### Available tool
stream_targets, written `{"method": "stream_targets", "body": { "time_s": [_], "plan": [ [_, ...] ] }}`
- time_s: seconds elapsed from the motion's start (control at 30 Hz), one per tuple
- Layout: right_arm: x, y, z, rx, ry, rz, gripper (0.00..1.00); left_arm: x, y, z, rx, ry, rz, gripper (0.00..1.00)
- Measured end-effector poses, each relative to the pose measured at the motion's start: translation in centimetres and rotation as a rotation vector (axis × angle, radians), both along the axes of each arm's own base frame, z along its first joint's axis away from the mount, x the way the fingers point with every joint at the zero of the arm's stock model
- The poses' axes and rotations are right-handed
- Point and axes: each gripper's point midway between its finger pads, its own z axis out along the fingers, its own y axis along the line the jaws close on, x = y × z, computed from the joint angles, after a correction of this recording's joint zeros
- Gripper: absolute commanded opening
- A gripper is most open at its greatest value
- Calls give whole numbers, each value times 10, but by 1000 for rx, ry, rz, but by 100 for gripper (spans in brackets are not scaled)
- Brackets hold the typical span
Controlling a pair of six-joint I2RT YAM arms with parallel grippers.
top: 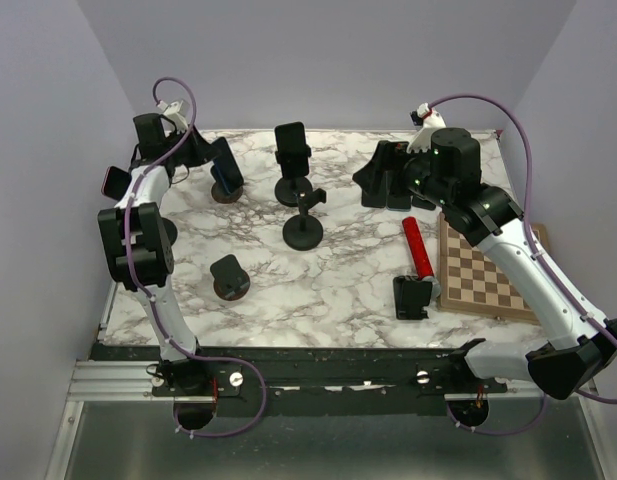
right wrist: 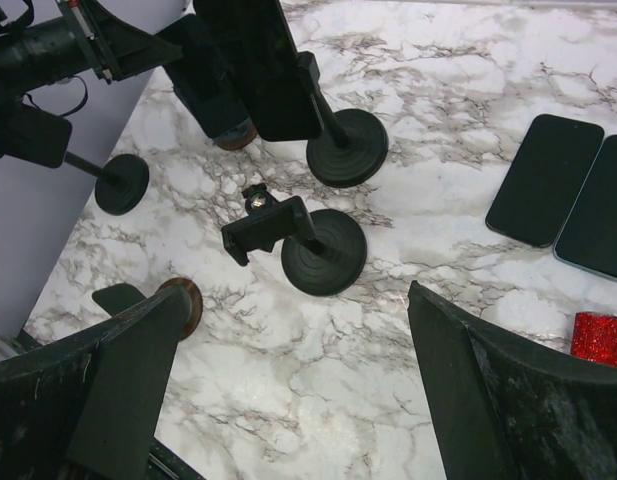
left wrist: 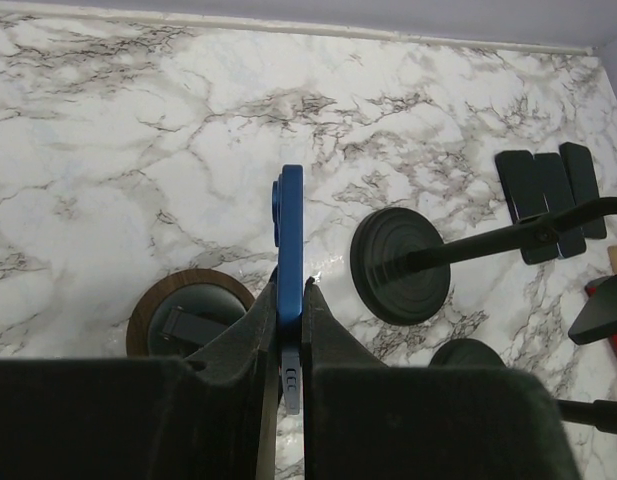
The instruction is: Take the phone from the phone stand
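My left gripper (left wrist: 291,285) is shut on a blue phone (left wrist: 290,220), seen edge-on between its fingers. In the top view the left gripper (top: 220,165) holds this phone (top: 227,166) at the back left, just above a wood-rimmed round stand (top: 226,192). In the left wrist view that stand (left wrist: 188,315) sits below and to the left of the phone, its cradle bare. My right gripper (right wrist: 308,380) is open and empty above the marble. It hangs at the back right (top: 388,180).
A black stand holding a dark phone (top: 291,150) is at back centre, an empty black stand (top: 303,232) in front of it. Another wood-rimmed stand (top: 229,278) is front left. Loose phones (right wrist: 543,180), a red cylinder (top: 420,250) and a chessboard (top: 483,270) lie right.
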Motion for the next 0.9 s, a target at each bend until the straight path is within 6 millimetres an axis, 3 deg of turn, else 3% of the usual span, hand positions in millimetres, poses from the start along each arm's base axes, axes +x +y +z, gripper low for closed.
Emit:
{"method": "stream_targets", "body": {
  "time_s": [0.07, 0.2, 0.47, 0.67, 0.77, 0.9],
  "plan": [
    [0, 0, 0, 0, 0, 0, 100, -2, 1, 3, 4, 8, 7, 1],
    [0, 0, 0, 1, 0, 1, 100, -10, 2, 21, 13, 1, 23, 0],
    [2, 3, -3, 2, 6, 11, 100, -27, 3, 81, 21, -36, 95, 0],
    [10, 20, -18, -19, 44, 40, 100, -82, 2, 154, -16, -65, 215, 0],
    [8, 49, -20, -39, 48, 97, 100, -138, -11, 201, -64, -167, 226, 0],
    [-2, 97, -16, -60, 24, 176, 100, -192, -39, 258, -128, -335, 143, 0]
  ]
}}
